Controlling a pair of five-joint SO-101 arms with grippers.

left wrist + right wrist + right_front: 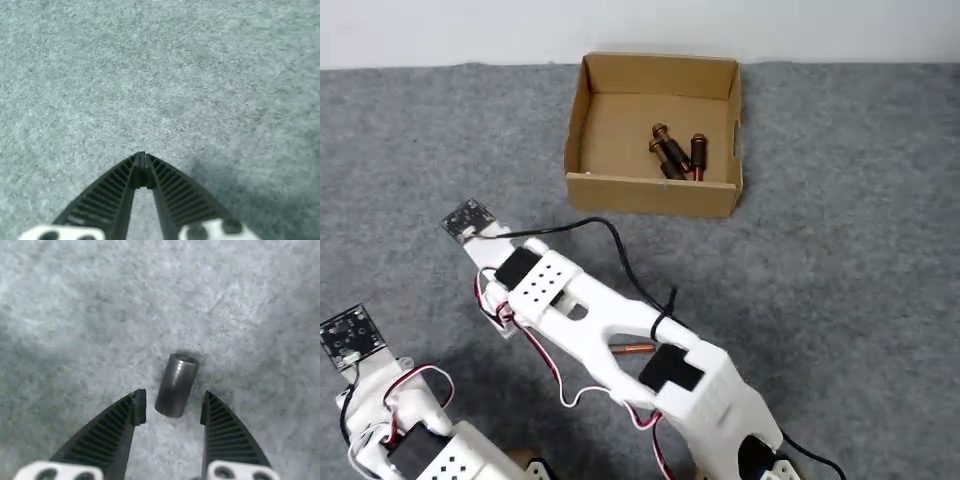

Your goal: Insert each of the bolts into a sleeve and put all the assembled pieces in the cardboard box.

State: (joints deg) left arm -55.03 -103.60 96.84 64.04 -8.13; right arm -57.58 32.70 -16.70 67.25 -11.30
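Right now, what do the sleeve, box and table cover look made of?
The sleeve looks like dark metal, probably steel: smooth, dull sheen. The box is brown matte cardboard, pale cut edges. The table cover looks like grey felt or carpet: fuzzy nap.

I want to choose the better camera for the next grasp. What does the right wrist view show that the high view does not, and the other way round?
The right wrist view gives: a dark sleeve lying on its side between the open jaws of the right gripper, with a gap on each side.
The high view gives instead: the cardboard box with assembled pieces inside, and a copper-coloured bolt on the table, partly hidden under a white arm.
Both share: the grey, carpet-like table cover.
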